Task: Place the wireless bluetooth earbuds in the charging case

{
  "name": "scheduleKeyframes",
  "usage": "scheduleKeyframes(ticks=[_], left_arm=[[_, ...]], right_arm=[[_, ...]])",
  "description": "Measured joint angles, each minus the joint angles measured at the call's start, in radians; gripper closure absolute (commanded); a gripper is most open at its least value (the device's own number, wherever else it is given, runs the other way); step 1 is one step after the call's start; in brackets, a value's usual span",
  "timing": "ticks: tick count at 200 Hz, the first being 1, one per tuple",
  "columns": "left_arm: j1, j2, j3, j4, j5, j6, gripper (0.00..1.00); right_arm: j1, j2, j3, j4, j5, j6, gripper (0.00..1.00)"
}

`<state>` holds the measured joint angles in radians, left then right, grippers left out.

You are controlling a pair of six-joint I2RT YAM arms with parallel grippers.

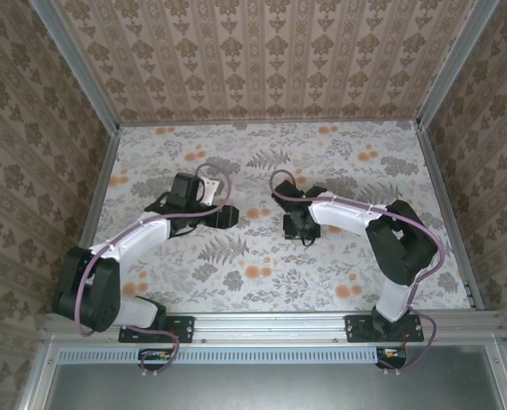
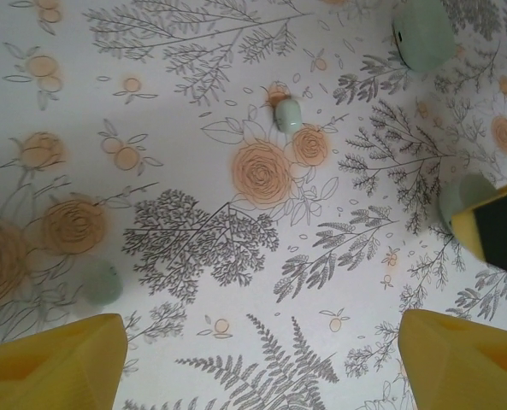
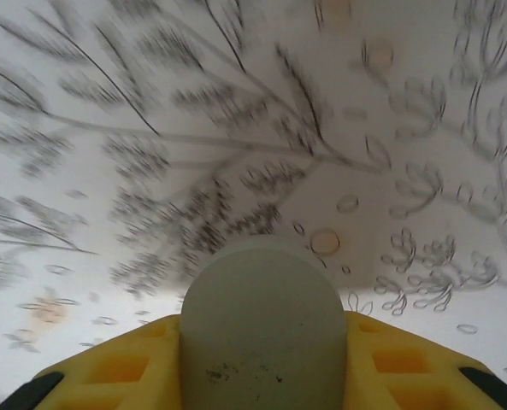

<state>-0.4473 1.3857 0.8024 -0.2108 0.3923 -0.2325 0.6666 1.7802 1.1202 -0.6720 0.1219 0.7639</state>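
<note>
left gripper (image 2: pixel 262 352) spread wide, empty | right gripper (image 3: pixel 262 369) pinching charging case (image 3: pixel 262 295) | earbud (image 2: pixel 287 114) lies beyond left gripper: likely light, smooth, slippery; pinch gently across its body

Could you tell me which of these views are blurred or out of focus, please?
Right wrist: the tablecloth is streaked with motion blur, while the pale green case is sharper. Left wrist: crisp mid-frame around the earbud, soft at lower left. Top external: evenly lit, sharp.

The mint piece (image 3: pixel 262 316) in the right hand (image 3: pixel 266 363) is cut off below; the bench (image 3: pixel 150 128) beyond is blurred.
</note>
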Motion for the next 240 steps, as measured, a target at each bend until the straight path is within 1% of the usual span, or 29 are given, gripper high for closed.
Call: scheduleKeyframes(ticks=[15,53,73,93,107,121,137,153,166,199,240], left_arm=[[-0.028,0.024,0.031,-0.023,-0.011,0.0,0.16],[-0.091,0.04,0.101,-0.09,-0.05,0.0,0.16],[-0.124,0.042,0.136,-0.121,-0.091,0.0,0.16],[-0.177,0.053,0.166,-0.143,-0.143,-0.003,0.16],[-0.224,0.074,0.182,-0.153,-0.182,-0.013,0.17],[-0.279,0.103,0.195,-0.159,-0.227,-0.033,0.16],[-0.346,0.135,0.205,-0.161,-0.278,-0.062,0.16],[-0.411,0.171,0.218,-0.161,-0.319,-0.091,0.16],[-0.456,0.21,0.237,-0.157,-0.34,-0.115,0.16],[-0.535,0.338,0.338,-0.164,-0.379,-0.147,0.16],[-0.593,0.46,0.435,-0.165,-0.412,-0.172,0.16]], right_arm=[[0.02,-0.021,-0.021,0.04,-0.006,0.05,0.55],[0.037,-0.068,-0.093,0.184,-0.08,0.137,0.41],[0.034,-0.127,-0.133,0.229,-0.119,0.164,0.36],[0.013,-0.208,-0.164,0.259,-0.159,0.174,0.34],[-0.024,-0.277,-0.199,0.282,-0.185,0.174,0.34],[-0.085,-0.345,-0.245,0.292,-0.21,0.163,0.33],[-0.182,-0.42,-0.306,0.296,-0.232,0.14,0.33],[-0.267,-0.47,-0.35,0.292,-0.247,0.113,0.32],[-0.315,-0.496,-0.374,0.286,-0.26,0.09,0.32],[-0.378,-0.533,-0.41,0.28,-0.299,0.047,0.32],[-0.417,-0.563,-0.441,0.28,-0.328,0.02,0.31]])
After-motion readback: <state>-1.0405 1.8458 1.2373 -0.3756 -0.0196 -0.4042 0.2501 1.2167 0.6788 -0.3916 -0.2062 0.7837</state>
